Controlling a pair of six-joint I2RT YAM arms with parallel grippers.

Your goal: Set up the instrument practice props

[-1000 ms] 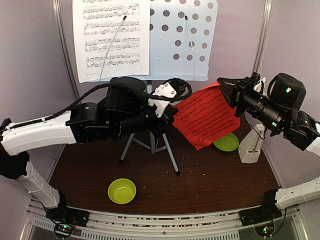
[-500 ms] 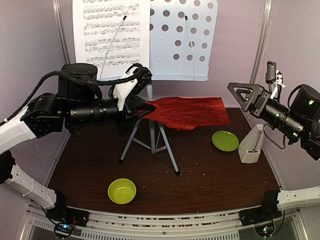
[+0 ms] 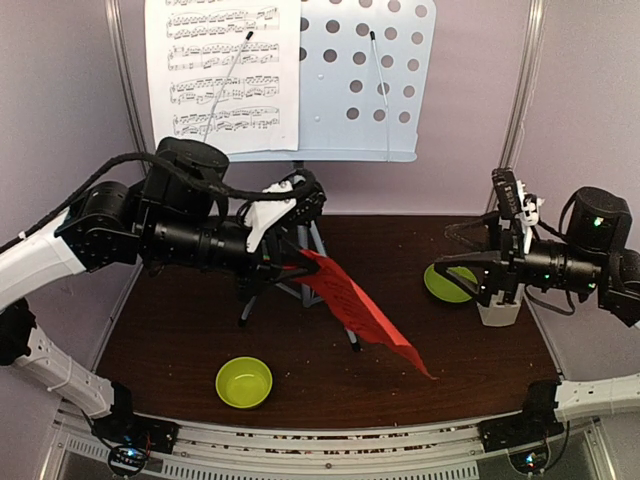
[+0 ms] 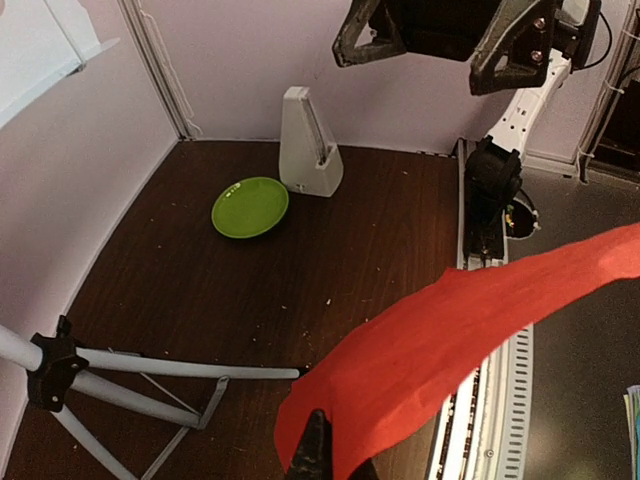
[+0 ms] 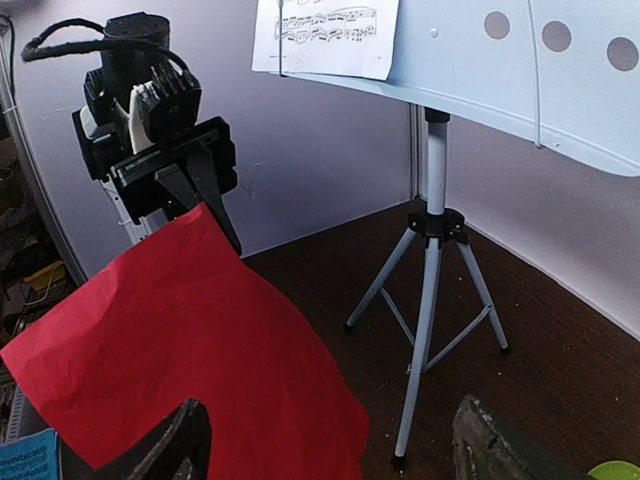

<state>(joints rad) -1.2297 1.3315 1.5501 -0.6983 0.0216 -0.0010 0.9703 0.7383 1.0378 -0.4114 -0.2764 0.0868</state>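
Observation:
The pale perforated music stand rises at the back on grey tripod legs, and a white sheet-music page rests on its left half. My left gripper is shut on one corner of the red sheet-music page, which droops toward the front right above the table. In the left wrist view the red page spreads from the pinching fingertips. My right gripper stands open and holds nothing, off to the right of the page. The cream metronome stands just behind it.
A lime-green plate lies left of the metronome, partly behind my right fingers. A lime-green bowl sits near the front left. Purple walls close in the back and sides. The tripod legs spread behind the left arm.
My right gripper opened, released the red page and moved lower. The page, first held by both grippers, now hangs from the left gripper alone and droops downward.

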